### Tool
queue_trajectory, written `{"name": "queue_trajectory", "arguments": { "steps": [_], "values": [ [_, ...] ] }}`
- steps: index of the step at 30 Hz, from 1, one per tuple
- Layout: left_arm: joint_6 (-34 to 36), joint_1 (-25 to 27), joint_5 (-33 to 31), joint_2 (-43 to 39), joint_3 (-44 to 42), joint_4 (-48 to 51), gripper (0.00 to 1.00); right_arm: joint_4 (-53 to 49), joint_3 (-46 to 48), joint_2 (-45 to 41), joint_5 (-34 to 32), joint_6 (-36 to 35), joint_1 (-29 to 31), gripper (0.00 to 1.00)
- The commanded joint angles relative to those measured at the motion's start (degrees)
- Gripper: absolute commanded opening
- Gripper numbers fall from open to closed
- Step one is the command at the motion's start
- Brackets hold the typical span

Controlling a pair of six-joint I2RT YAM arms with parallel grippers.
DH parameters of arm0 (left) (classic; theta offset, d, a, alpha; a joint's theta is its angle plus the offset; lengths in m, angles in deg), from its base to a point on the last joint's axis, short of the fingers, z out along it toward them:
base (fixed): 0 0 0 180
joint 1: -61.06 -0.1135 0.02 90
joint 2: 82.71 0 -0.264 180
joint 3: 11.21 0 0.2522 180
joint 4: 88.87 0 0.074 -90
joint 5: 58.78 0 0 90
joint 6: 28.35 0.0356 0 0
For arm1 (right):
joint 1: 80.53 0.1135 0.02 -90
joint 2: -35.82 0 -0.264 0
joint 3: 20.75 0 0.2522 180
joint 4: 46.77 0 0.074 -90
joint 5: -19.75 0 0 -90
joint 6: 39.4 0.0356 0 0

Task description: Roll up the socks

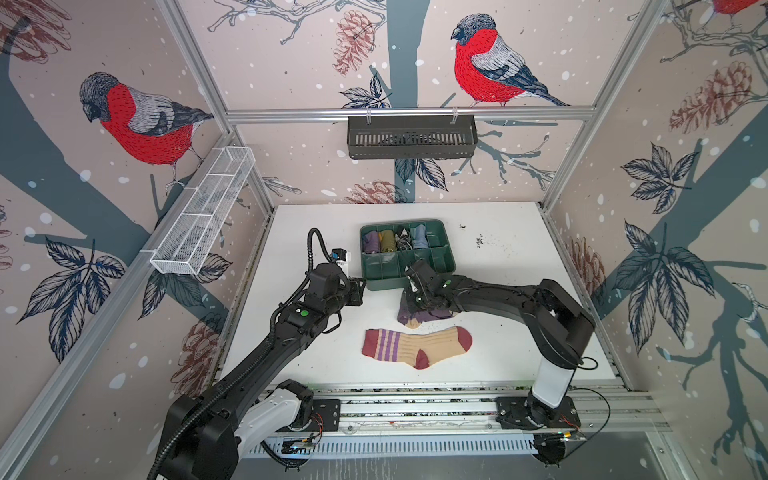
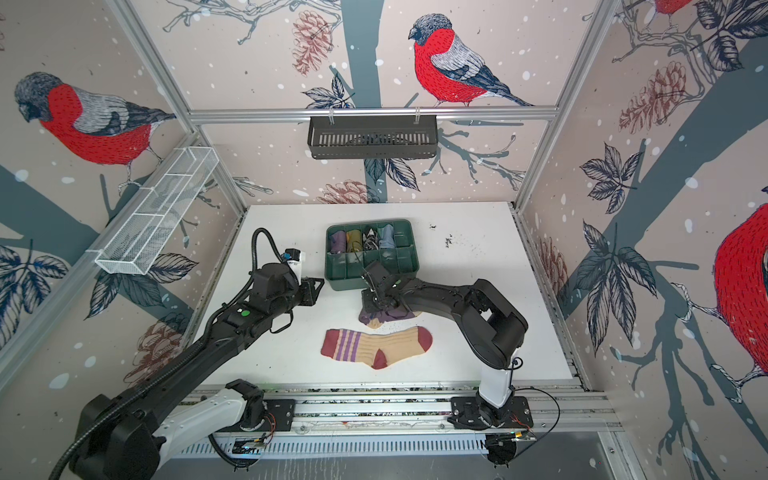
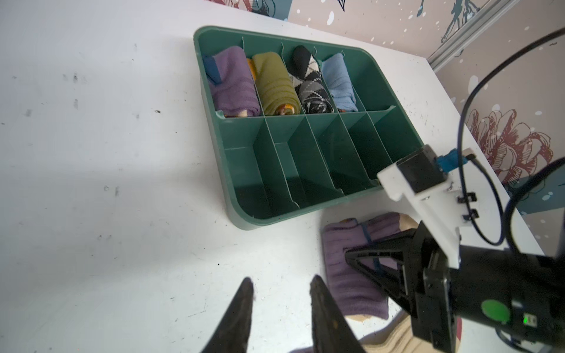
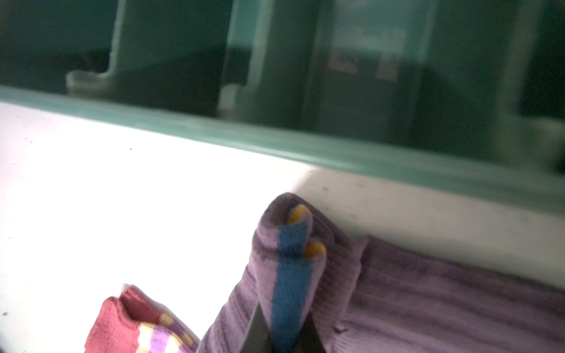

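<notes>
The purple sock [image 1: 419, 318] [image 2: 395, 314] lies bunched on the white table just in front of the green tray. My right gripper [image 4: 282, 333] is shut on its cuff fold, where a blue stripe shows, and in both top views the right gripper [image 1: 412, 300] covers much of that sock. The tan sock [image 1: 415, 345] [image 2: 376, 345], with dark red toe, heel and cuff and purple stripes, lies flat nearer the front. My left gripper [image 3: 282, 282] [image 1: 360, 291] hovers open and holds nothing, left of the purple sock [image 3: 348, 275].
The green divided tray [image 1: 384, 283] [image 3: 244, 220] holds purple, olive, black-white and light blue rolled bundles in its back row. A black basket [image 1: 411, 137] hangs on the back wall. A white wire basket [image 1: 203, 216] hangs on the left wall.
</notes>
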Motion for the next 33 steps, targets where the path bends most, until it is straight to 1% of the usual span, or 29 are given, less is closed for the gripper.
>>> {"name": "queue_trajectory", "arguments": {
  "steps": [1,6,12,15,18,21,25,29,30,31,33],
  "values": [
    [0.35,-0.12,2.98,1.56,0.64,-1.55,0.34,9.12,4.79,-2.76,11.41,1.33,-3.09,0.07],
    [0.89,-0.11,5.56,5.03,1.38,-0.95,0.33,17.18,10.91,-5.47,21.11,1.67,-6.97,0.07],
    [1.12,-0.12,9.24,10.11,3.14,-0.53,0.3,28.81,16.51,-6.15,30.84,6.06,-10.08,0.07],
    [1.0,0.37,10.17,11.88,3.45,-1.38,0.29,34.57,18.75,-5.49,34.42,8.75,-11.26,0.07],
    [1.09,1.61,10.06,13.6,4.27,-1.56,0.29,37.44,20.06,-4.77,35.59,9.98,-12.29,0.07],
    [1.28,3.08,9.5,15.44,5.38,-1.47,0.29,46.42,22.55,-3.55,39.88,14.95,-13.76,0.07],
    [1.45,4.08,9.51,17.66,6.77,-1.21,0.28,47.26,22.37,-2.92,40.2,15.3,-13.69,0.07],
    [1.47,5.35,9.59,19.62,7.99,-1.49,0.28,52.13,23.24,-2.3,41.76,18.41,-13.82,0.08],
    [1.43,5.7,9.59,20.15,8.34,-1.49,0.28,51.94,23.18,-2.26,41.66,18.35,-13.93,0.08],
    [1.43,5.97,9.69,20.63,8.7,-1.47,0.27,49.53,22.72,-2.35,40.76,17.0,-14.02,0.08],
    [1.56,6.61,9.84,21.61,9.46,-1.34,0.27,40.68,21.05,-2.96,37.06,11.72,-14.12,0.08]
  ]
}}
